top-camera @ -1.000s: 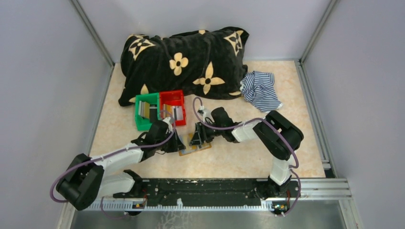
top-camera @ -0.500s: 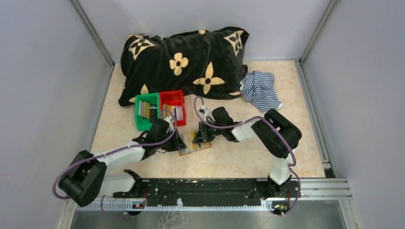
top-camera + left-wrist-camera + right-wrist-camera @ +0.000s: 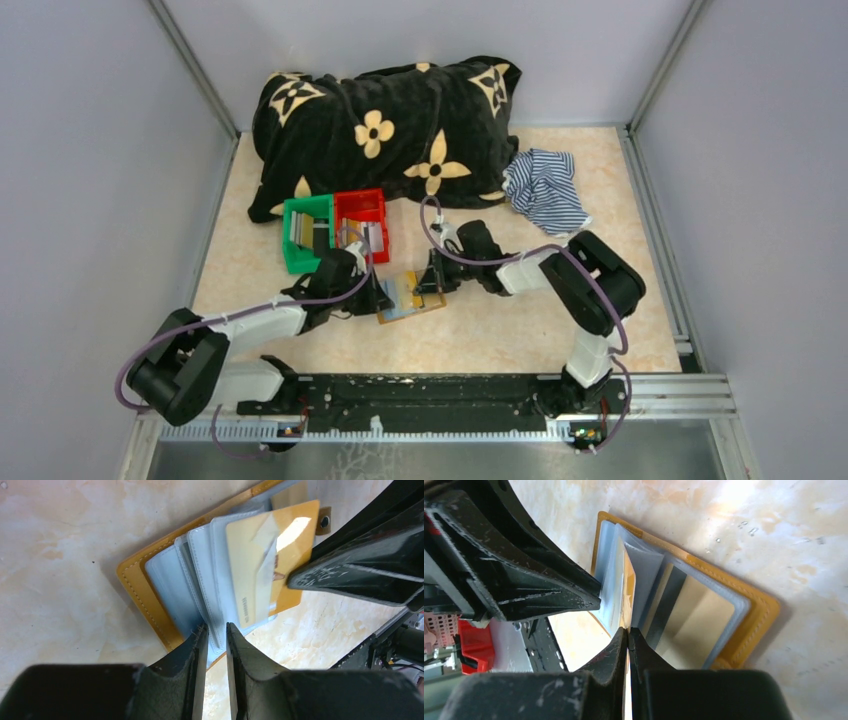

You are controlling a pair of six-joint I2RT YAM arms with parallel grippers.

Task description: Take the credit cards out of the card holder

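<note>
The card holder lies open on the table, tan-orange with grey-blue pocket panels fanned up. My left gripper is slightly open at the lower edge of those panels and pins the card holder down. A yellowish credit card sticks partway out of one pocket. My right gripper is shut on that card's edge, facing the left gripper across the card holder. In the top view the right gripper sits at the card holder's far right side. Another credit card, beige with a dark stripe, shows in a clear pocket.
A green bin and a red bin stand just behind the left gripper. A black flowered blanket fills the back of the table. A striped blue-white cloth lies at the back right. Walls close in both sides.
My right gripper has gone from open to shut on the yellowish card and shifted right, drawing the card partway out. The left gripper has stayed slightly open in place.
</note>
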